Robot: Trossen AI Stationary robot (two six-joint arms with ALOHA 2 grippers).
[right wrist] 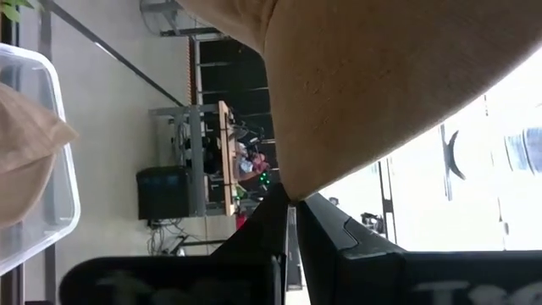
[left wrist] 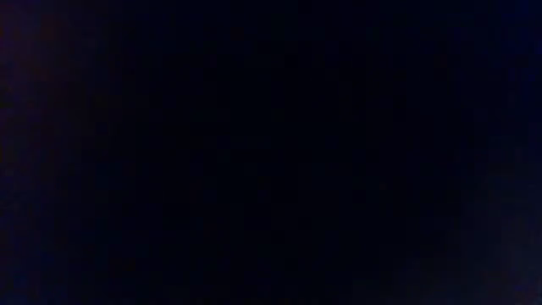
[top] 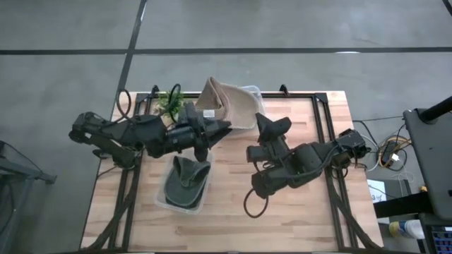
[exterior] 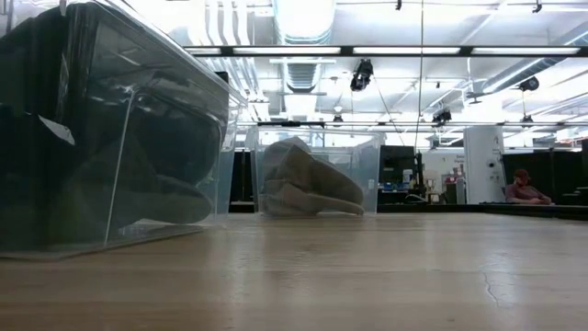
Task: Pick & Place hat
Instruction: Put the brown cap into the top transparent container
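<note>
Close in front: clear bin (exterior: pixel 119 138) holding dark hat (top: pixel 185 180). Farther back, second clear bin (exterior: pixel 363 152) with tan hat (top: pixel 229 106) slumped in it. Right gripper (right wrist: pixel 292 203) beside that bin, pinched together on the edge of a second tan hat, held up in the air. Left gripper (top: pixel 215 130) above the table between the two bins, just beside the held tan hat; slightly apart

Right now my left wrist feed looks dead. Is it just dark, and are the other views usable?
Left wrist view: fully black, nothing can be made out. High view: evenly lit, both arms and the held tan hat read clearly. Low view: bright ceiling lights behind, reflections across the near clear bin, so the dark hat inside it is murky. Right wrist view: tan fabric fills the upper right up close, with a washed-out bright patch beside it.
</note>
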